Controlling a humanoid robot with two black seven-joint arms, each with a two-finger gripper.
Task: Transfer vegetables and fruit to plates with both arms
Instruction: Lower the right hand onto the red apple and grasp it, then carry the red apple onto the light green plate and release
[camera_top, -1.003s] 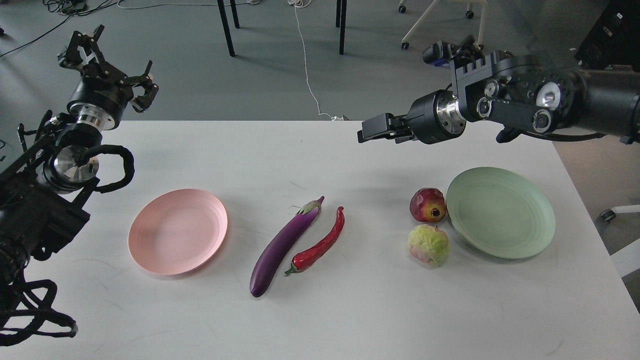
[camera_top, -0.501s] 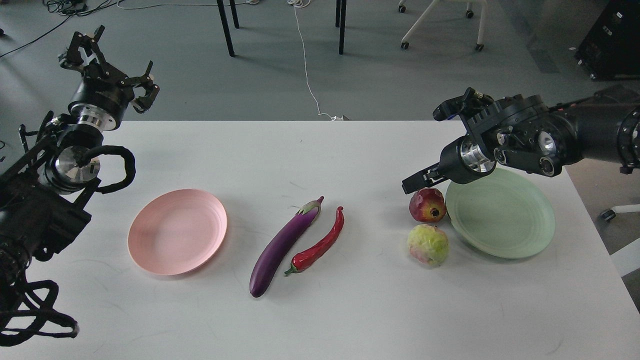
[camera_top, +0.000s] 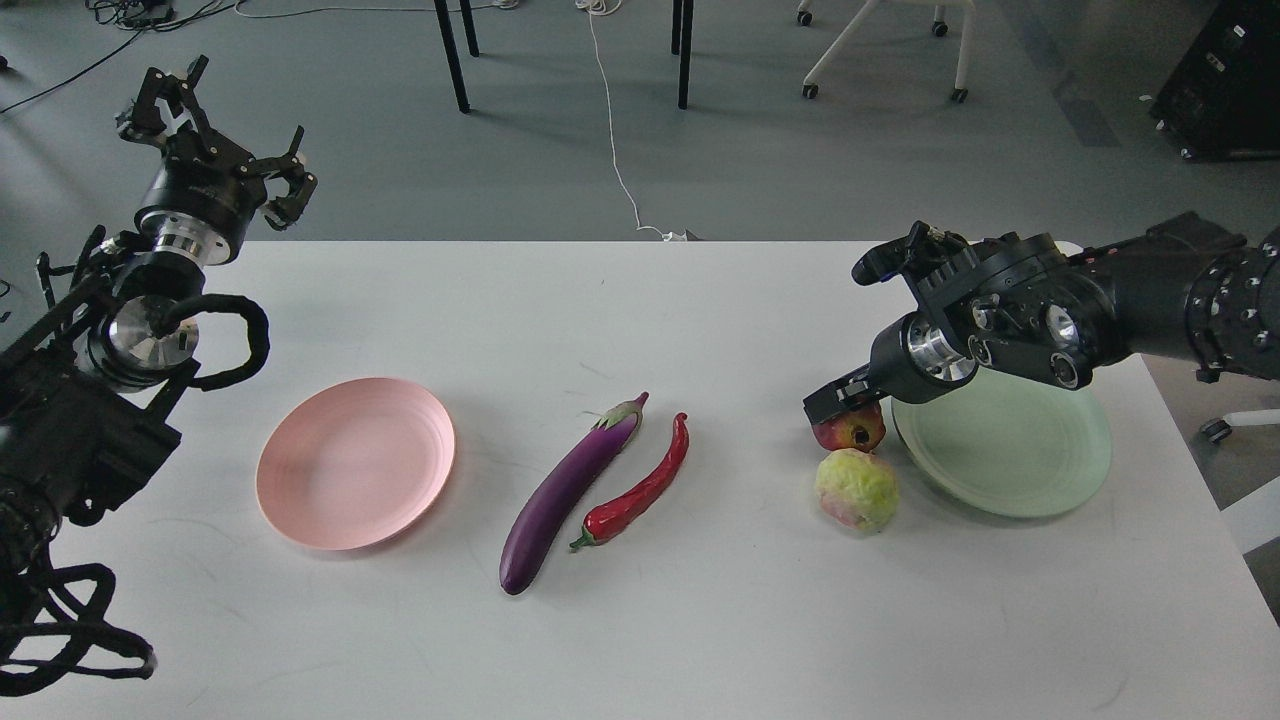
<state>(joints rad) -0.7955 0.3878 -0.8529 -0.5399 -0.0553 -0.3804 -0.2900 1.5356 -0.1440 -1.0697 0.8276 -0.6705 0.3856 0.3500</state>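
Observation:
The dark red pomegranate lies just left of the mint green plate, with the bumpy yellow-green fruit right in front of it. My right gripper is low over the pomegranate's top and hides its upper part; its fingers look parted around it. The purple eggplant and the red chili pepper lie side by side at the table's middle. The pink plate sits empty at the left. My left gripper is open, raised beyond the table's far left corner.
The white table's far edge runs just behind both arms. Beyond it are a grey floor, black table legs, a white cable and a wheeled chair. My left arm's cables hang along the table's left edge.
My right arm has swung down and to the right, from high above the table's back to the pomegranate. The left arm and all objects have stayed in place.

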